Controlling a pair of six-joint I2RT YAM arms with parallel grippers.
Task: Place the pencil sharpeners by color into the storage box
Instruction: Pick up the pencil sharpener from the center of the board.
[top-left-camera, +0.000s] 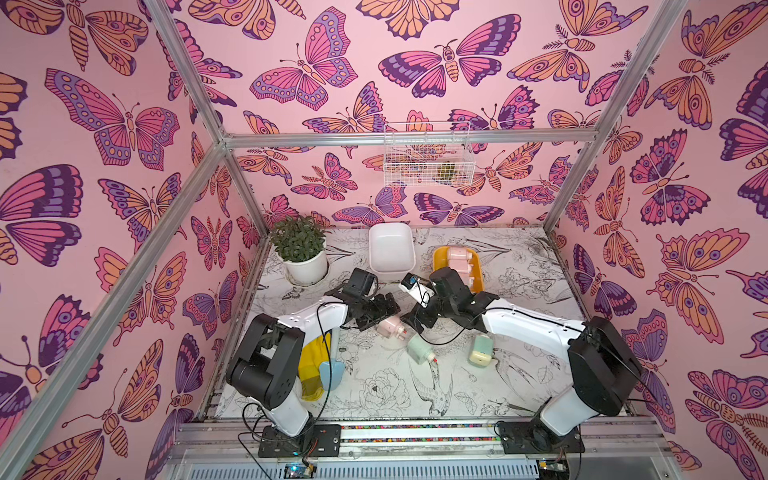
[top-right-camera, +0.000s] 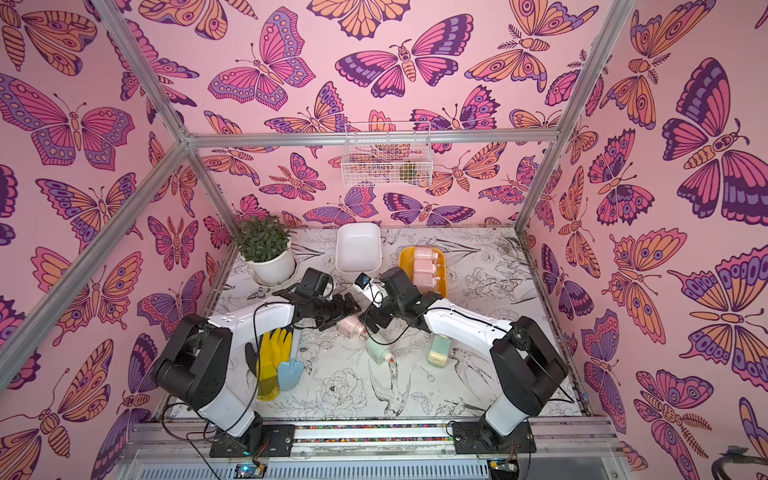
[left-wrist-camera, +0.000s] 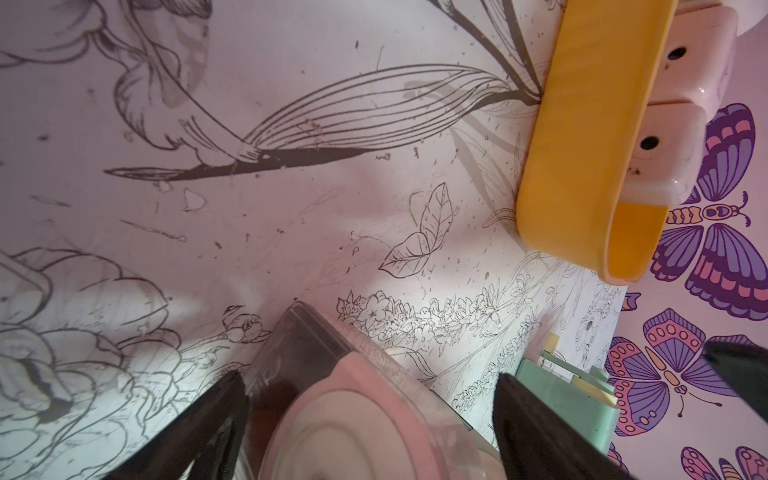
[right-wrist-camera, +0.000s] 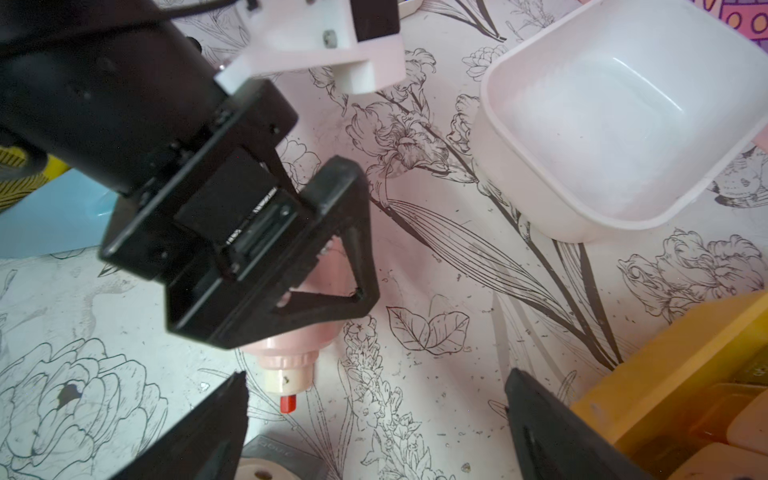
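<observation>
Near the middle of both top views, we see the left gripper (top-left-camera: 380, 316) with its jaws spread wide on either side of a pale pink sharpener (top-left-camera: 391, 326) that lies on the table (top-left-camera: 386, 386); the left wrist view shows that sharpener (left-wrist-camera: 357, 415) between the two dark fingers. We cannot tell whether either finger touches it. Just right of it, the right gripper (top-left-camera: 417, 322) also stands wide open and holds nothing; its wrist view shows the left gripper (right-wrist-camera: 291, 266) over the pink sharpener (right-wrist-camera: 286, 357), whose red tip points toward the lower edge.

Lower in the frame, two mint green sharpeners lie loose on the table: one (top-left-camera: 420, 350) just below the grippers, another (top-left-camera: 481, 351) to its right, under the right arm.

Toward the upper centre, a white box (top-left-camera: 391, 249) stands empty, and right of it a yellow box (top-left-camera: 478, 278) holds pink sharpeners (top-left-camera: 460, 257).

At the lower left, a yellow glove (top-right-camera: 272, 361) and a light blue shovel (top-right-camera: 289, 374) lie beside the left arm. A potted plant (top-left-camera: 300, 249) stands at the upper left of the table.
</observation>
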